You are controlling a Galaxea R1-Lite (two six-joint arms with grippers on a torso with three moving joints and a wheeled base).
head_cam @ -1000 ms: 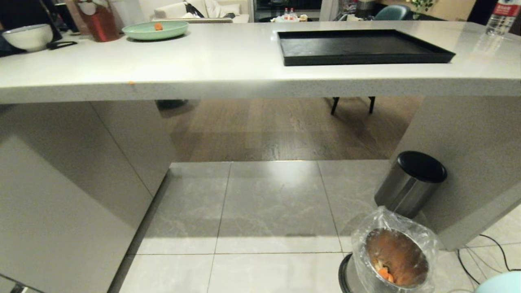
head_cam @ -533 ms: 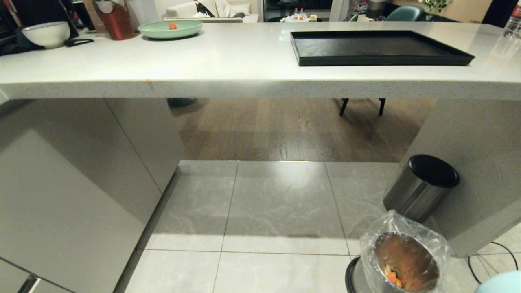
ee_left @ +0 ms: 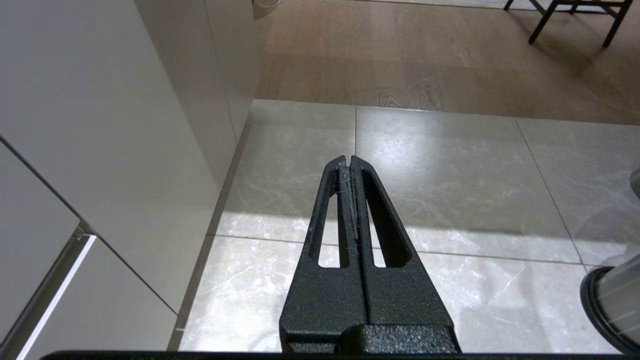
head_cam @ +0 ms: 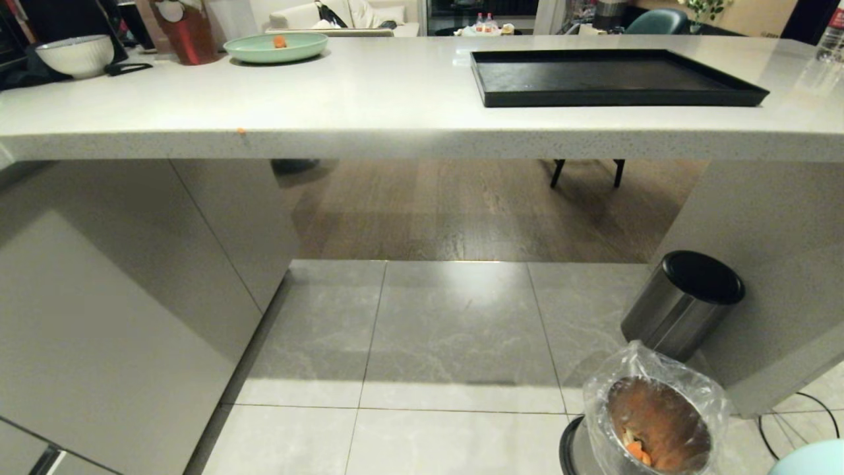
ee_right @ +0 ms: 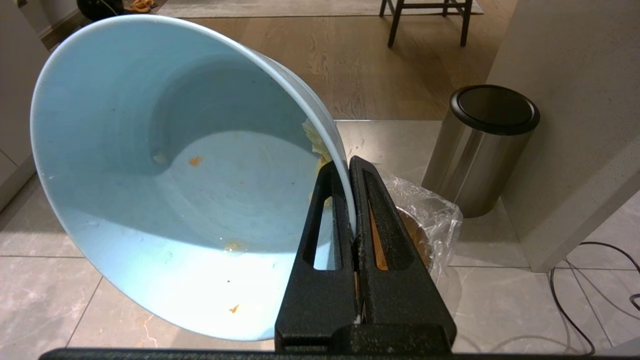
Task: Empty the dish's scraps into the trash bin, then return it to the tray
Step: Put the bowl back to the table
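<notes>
My right gripper point(ee_right: 346, 166) is shut on the rim of the dish point(ee_right: 175, 200), a pale sky-blue bowl tipped on its side above the floor. Inside it are only small orange smears and a pale yellow bit point(ee_right: 312, 142) by the gripped rim. In the head view just an edge of the dish point(head_cam: 814, 460) shows at the lower right. The trash bin point(head_cam: 659, 422), lined with a clear bag, stands on the floor beside the dish, with orange scraps point(head_cam: 636, 450) inside. On the counter lies the black tray point(head_cam: 620, 78). Over the floor tiles, my left gripper point(ee_left: 348, 161) is shut and holds nothing.
A steel cylinder with a black lid point(head_cam: 682, 303) stands just behind the bin, against the counter's leg. On the white counter point(head_cam: 369, 99) are a mint-green plate point(head_cam: 275, 47) and a white bowl point(head_cam: 76, 55). Cabinet fronts point(head_cam: 99, 297) close the left. Cables point(head_cam: 791, 415) lie at the far right.
The whole head view shifted a little to the right at first, so the camera moved, and it has since held still. The things themselves have not moved.
</notes>
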